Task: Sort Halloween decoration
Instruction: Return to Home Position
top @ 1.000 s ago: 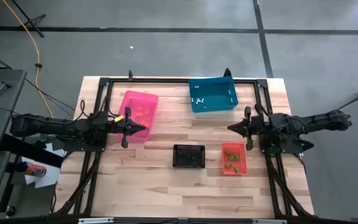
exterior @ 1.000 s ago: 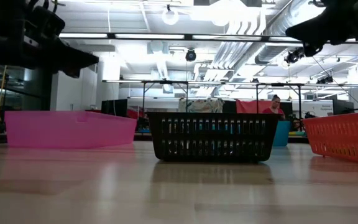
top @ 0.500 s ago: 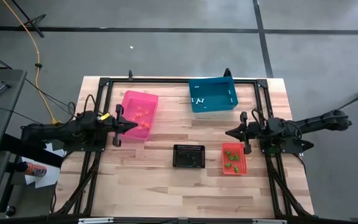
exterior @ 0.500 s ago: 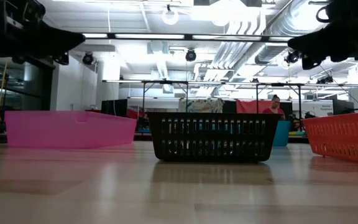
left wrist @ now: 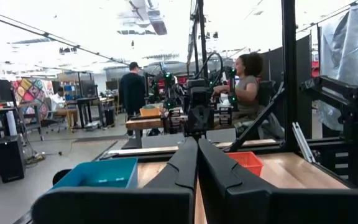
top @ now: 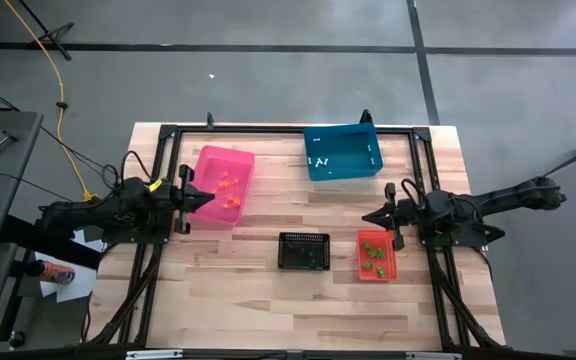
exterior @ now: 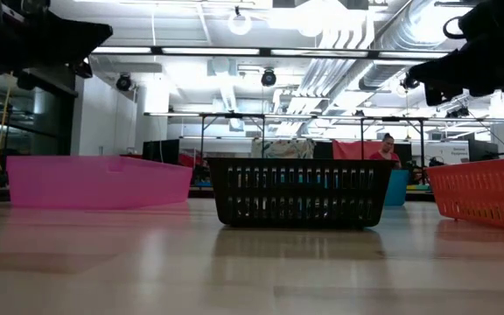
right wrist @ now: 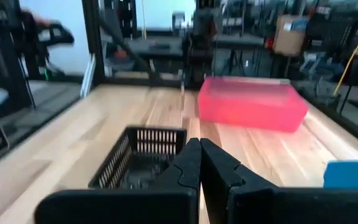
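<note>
Right now I see the left gripper (top: 208,198) over the edge of the pink bin (top: 214,165), the right gripper (top: 367,217) near the orange bin (top: 390,260), both with fingers pressed together.

Overhead and table-level views share the basket (exterior: 296,192) (wrist cameras seemingly face inward).

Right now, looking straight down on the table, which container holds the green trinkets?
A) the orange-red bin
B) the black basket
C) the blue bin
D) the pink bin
A: in the high view the green trinkets lie inside the orange-red bin, at the table's front right beside the black basket.
</note>
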`<action>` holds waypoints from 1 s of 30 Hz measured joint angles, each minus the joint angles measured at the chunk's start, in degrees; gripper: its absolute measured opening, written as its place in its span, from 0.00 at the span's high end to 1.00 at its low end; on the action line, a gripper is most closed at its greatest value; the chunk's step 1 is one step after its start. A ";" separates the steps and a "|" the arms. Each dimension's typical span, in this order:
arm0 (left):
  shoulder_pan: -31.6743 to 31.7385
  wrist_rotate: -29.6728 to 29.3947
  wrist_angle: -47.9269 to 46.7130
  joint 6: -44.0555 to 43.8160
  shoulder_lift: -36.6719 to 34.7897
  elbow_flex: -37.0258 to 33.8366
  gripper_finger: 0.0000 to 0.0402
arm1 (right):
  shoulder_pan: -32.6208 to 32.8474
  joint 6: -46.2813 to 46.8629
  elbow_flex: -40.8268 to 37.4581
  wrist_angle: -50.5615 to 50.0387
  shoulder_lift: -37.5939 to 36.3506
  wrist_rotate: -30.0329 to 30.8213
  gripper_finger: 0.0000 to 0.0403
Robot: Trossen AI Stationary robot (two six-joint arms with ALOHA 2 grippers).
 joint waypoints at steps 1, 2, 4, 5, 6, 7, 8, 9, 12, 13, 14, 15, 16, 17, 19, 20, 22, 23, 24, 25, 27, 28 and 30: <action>0.00 0.00 -0.32 0.00 -0.04 0.00 1.00 | 0.00 0.01 -1.54 2.99 -0.03 -0.07 1.00; 0.00 0.00 -0.77 0.00 0.00 0.00 1.00 | 0.00 -0.18 -2.14 3.02 -0.04 -0.09 1.00; 0.00 -0.01 -1.12 0.00 0.01 -0.02 1.00 | -0.01 -0.41 -2.16 2.06 0.21 0.45 1.00; 0.00 -0.03 -1.08 0.00 0.03 -0.02 1.00 | -0.06 -0.63 -2.16 1.61 0.34 1.59 1.00; 0.00 0.00 -1.08 0.00 0.03 -0.02 1.00 | -0.10 -0.79 -2.16 1.69 0.36 2.88 1.00; 0.00 -0.03 -1.28 0.00 0.04 -0.02 1.00 | -0.11 -1.03 -2.16 1.90 0.35 3.95 1.00; 0.00 -0.03 -1.63 0.00 0.04 -0.02 1.00 | -0.11 -1.07 -2.16 2.04 0.34 5.16 1.00; 0.00 -0.03 -1.87 0.00 0.04 -0.02 1.00 | -0.11 -0.28 -2.16 1.97 0.31 6.97 1.00; 0.00 -0.03 -2.21 0.00 0.00 -0.02 1.00 | -0.11 3.67 -2.16 0.53 0.33 13.16 1.00; 0.00 -0.03 -2.19 0.00 0.00 -0.02 1.00 | -0.13 4.59 -2.16 -0.05 0.33 14.31 1.00; 0.00 -0.03 -2.22 0.00 0.00 -0.02 1.00 | -0.14 4.80 -2.16 -0.52 0.33 15.00 1.00; 0.00 -0.04 -2.26 0.00 0.00 -0.02 1.00 | -0.13 4.79 -2.16 -1.08 0.33 15.11 1.00; -0.01 -0.05 -2.30 0.00 0.00 -0.02 1.00 | -0.12 4.59 -2.16 -1.50 0.33 15.12 1.00; -0.13 -0.03 -2.30 0.00 0.00 -0.02 1.00 | -0.12 4.54 -2.16 -1.75 0.33 15.11 1.00; -0.80 -0.16 -2.69 0.00 0.00 -0.02 1.00 | -0.13 4.68 -2.16 -2.27 0.33 15.12 1.00; -1.10 -0.14 -3.48 0.00 -0.02 -0.02 1.00 | -0.13 4.61 -2.16 -2.27 0.33 15.12 1.00; -1.53 -0.13 -6.06 0.00 0.00 -0.02 1.00 | -0.12 4.60 -2.16 -2.27 0.33 15.12 1.00; -1.57 -0.11 -7.59 0.01 0.00 -0.02 1.00 | -0.12 4.58 -2.16 -2.27 0.33 15.12 1.00; -1.57 -0.13 -9.18 0.00 0.00 -0.02 1.00 | -0.13 4.58 -2.16 -2.27 0.33 15.12 1.00; -1.57 -0.14 -10.91 0.01 -0.01 -0.02 1.00 | -0.11 4.58 -2.17 -2.40 0.15 15.12 1.00; -1.57 -0.55 -12.37 0.01 0.01 -0.11 1.00 | 0.00 4.58 -2.18 -4.37 -2.20 15.10 1.00; -1.55 -0.69 -12.42 0.00 0.00 -0.11 1.00 | 0.00 4.58 -2.18 -4.58 -3.61 15.08 1.00; -1.55 -0.90 -12.24 0.02 -0.02 -0.09 1.00 | -0.03 4.58 -2.18 -7.12 -7.03 15.05 1.00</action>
